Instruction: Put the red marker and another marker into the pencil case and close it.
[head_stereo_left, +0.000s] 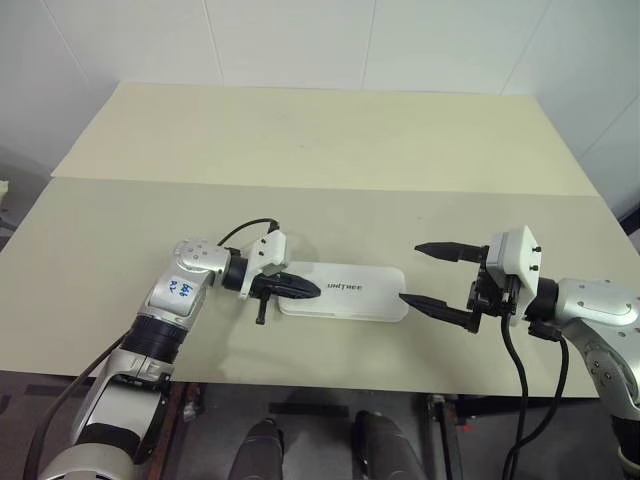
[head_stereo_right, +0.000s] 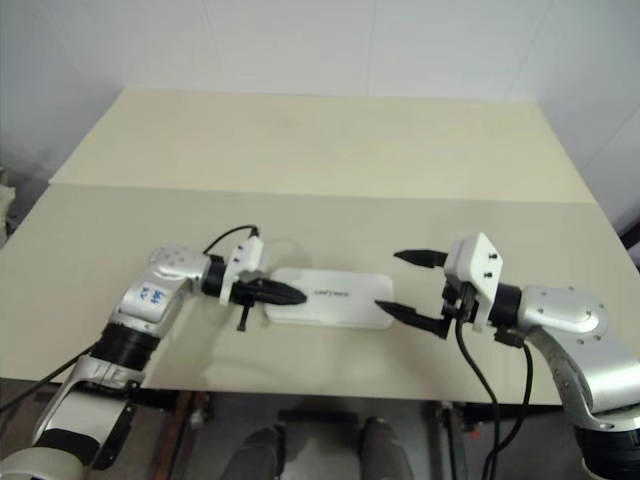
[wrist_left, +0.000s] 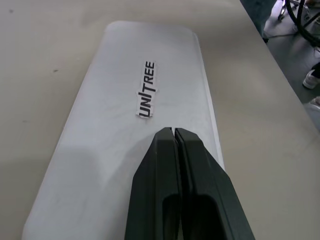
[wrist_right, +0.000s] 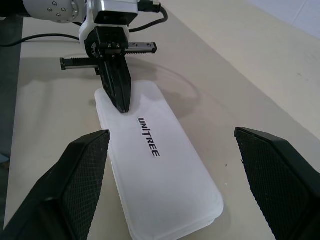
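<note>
The case lies flat and closed near the front edge of the bench, lid up with its UNITREE lettering showing. The left gripper has its fingers pressed together, empty, tips resting on or just above the lid at the case's left end. The right gripper hangs just off the case's right end, its fingers spread wide with nothing between them, one tip close to the case's corner. Beyond them the bench is bare.
</note>
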